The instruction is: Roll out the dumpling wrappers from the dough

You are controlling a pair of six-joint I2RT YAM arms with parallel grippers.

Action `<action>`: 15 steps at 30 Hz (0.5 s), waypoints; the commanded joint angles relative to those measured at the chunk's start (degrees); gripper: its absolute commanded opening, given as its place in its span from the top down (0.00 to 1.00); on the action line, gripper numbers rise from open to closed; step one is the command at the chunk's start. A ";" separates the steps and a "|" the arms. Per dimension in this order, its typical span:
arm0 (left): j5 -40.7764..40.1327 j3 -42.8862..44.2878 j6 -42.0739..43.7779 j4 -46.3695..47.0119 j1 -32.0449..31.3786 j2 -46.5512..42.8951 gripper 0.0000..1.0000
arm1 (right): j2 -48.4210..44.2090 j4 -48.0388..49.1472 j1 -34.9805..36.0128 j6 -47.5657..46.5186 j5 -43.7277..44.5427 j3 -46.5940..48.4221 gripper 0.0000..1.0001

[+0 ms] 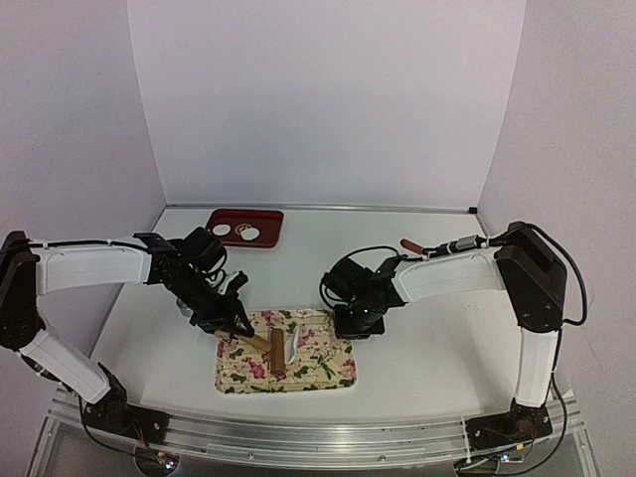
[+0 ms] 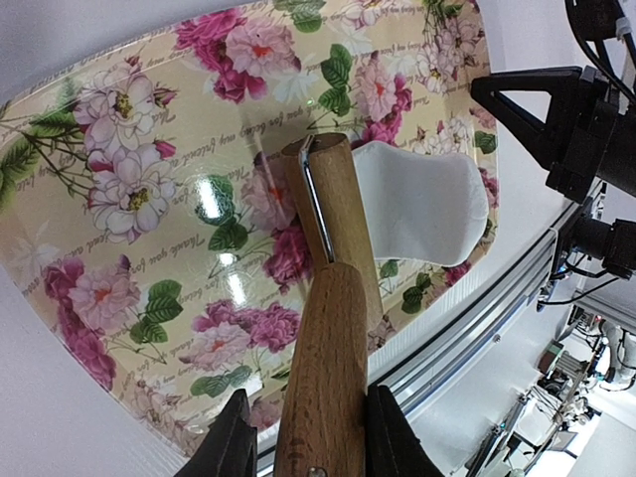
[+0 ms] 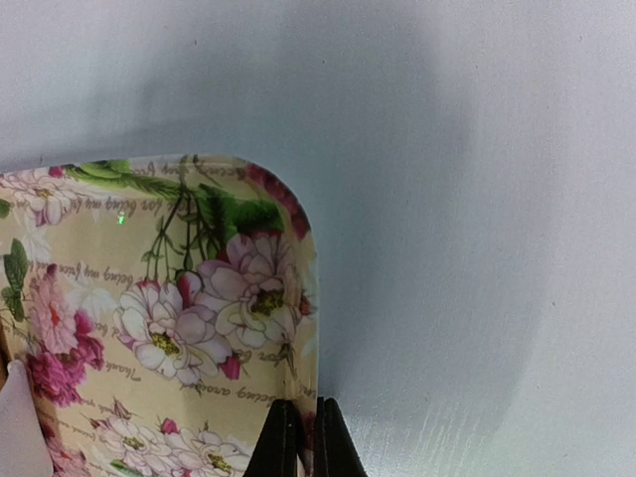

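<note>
Rolling is the step in hand: the left end effector (image 2: 316, 433) is clamped on the handle of the rolling pin (image 2: 328, 328). Its roller lies on the floral tray (image 2: 119, 248), over one edge of the dough (image 2: 422, 204) — a white, partly flattened piece. The right end effector (image 3: 299, 437), fingers together, sits at that tray's right edge near its far corner (probably steadying it, though contact is not clear). The next move, I judge, calls for driving the roller across the dough with even downward pressure while the tray is kept from sliding. The floral tray, by the near edge of the counter (image 1: 427, 348), holds only the dough and roller. The red tray (image 1: 270, 217), towards the far edge on the left, holds two wrappers (image 1: 249, 235) side by side — not touching.
</note>
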 commanded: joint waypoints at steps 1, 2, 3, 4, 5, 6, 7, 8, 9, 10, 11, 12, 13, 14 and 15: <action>-17.78 -2.02 0.67 -18.20 -0.18 3.94 1.00 | -1.49 -5.03 -0.04 -0.16 4.94 -1.05 1.00; -18.15 -1.25 0.61 -18.79 -0.20 3.45 1.00 | -1.49 -5.07 -0.02 -0.17 4.97 -0.99 1.00; -18.51 -0.53 0.54 -19.69 -0.19 2.91 1.00 | -1.49 -5.08 -0.04 -0.11 5.01 -0.94 1.00; -18.83 0.32 0.41 -20.61 -0.15 2.44 1.00 | -1.49 -5.08 -0.06 -0.07 5.04 -0.89 1.00; -19.11 1.27 0.26 -21.51 -0.17 1.97 1.00 | -1.49 -5.08 -0.04 -0.06 5.06 -0.85 1.00; -19.28 2.37 0.20 -22.38 -0.18 1.39 1.00 | -1.49 -5.08 -0.04 -0.07 5.06 -0.81 1.00; -19.35 3.69 0.25 -22.98 -0.14 0.79 1.00 | -1.49 -5.12 -0.03 -0.07 5.06 -0.77 1.00; -19.15 4.83 0.64 -23.37 -0.16 0.21 1.00 | -1.49 -5.14 -0.03 -0.08 5.03 -0.70 1.00; -18.85 5.97 1.17 -23.56 -0.17 -0.41 1.00 | -1.45 -5.14 -0.03 -0.11 5.00 -0.64 1.00; -18.35 7.35 2.13 -23.50 -0.18 -0.98 1.00 | -1.41 -5.13 -0.01 -0.14 4.98 -0.62 1.00; -17.52 9.03 3.74 -23.34 -0.18 -1.30 1.00 | -1.41 -5.16 -0.01 -0.15 4.98 -0.59 1.00; -16.47 10.47 5.29 -23.12 -0.20 -1.48 1.00 | -1.41 -5.15 -0.02 -0.17 4.93 -0.54 1.00; -15.76 12.22 6.93 -22.96 -0.24 -1.46 1.00 | -1.41 -5.16 -0.01 -0.27 4.89 -0.52 1.00; -15.08 13.58 8.08 -22.96 -0.32 -1.29 1.00 | -1.35 -5.17 0.01 -0.25 4.89 -0.56 1.00; -14.53 15.54 9.90 -23.04 -0.47 -0.85 1.00 | -1.32 -5.17 0.02 -0.26 4.88 -0.53 1.00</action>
